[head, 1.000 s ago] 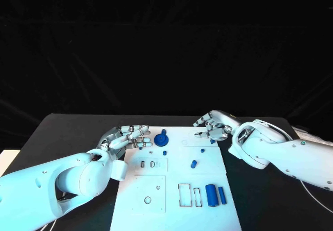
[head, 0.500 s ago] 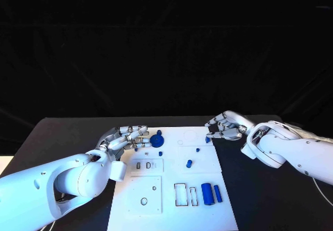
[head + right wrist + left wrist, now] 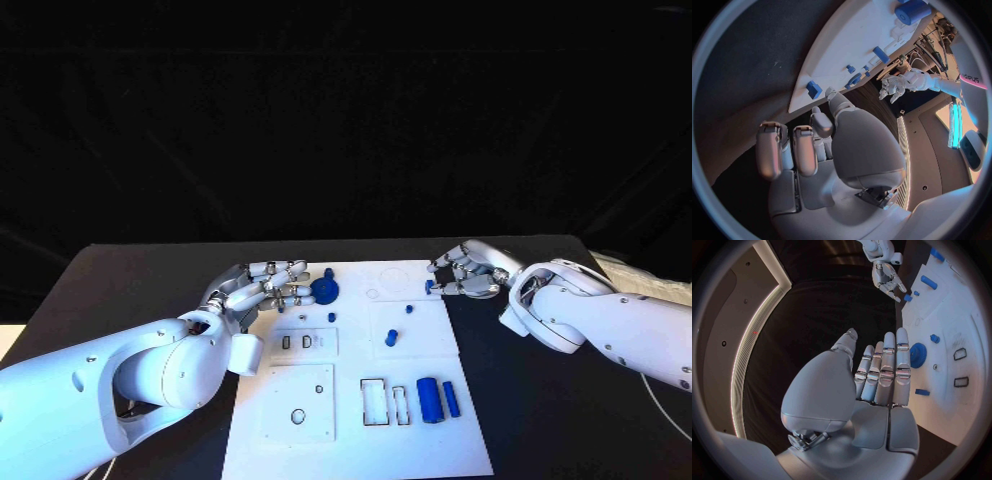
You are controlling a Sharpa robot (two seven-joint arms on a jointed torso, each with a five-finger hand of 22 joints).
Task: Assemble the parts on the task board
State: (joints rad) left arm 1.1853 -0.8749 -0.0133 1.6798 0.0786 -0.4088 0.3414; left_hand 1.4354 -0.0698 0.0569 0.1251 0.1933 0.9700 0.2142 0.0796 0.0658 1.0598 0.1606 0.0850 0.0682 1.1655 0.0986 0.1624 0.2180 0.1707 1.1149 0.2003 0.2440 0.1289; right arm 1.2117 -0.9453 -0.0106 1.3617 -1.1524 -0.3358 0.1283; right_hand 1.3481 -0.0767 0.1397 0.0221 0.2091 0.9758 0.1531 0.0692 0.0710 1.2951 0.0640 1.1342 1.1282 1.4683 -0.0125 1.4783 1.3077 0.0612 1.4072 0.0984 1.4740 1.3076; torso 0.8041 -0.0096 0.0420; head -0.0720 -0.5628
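The white task board lies in the middle of the black table. A blue gear stands near its far left corner, and my left hand hovers just left of it with straight fingers, holding nothing. The left wrist view shows that hand beside the gear. My right hand hangs over the board's far right edge with fingers bent down. A small blue part sits just by its fingertips, apart from the thumb in the right wrist view.
More blue parts lie on the board: two small ones mid-board, a tiny one under the gear, and a thick cylinder next to a thin one at the near right. Empty outlined slots lie beside them.
The whole picture has shifted with the camera. My right hand has drawn a little outward to the board's right edge, by the small blue part. The left hand stays by the gear.
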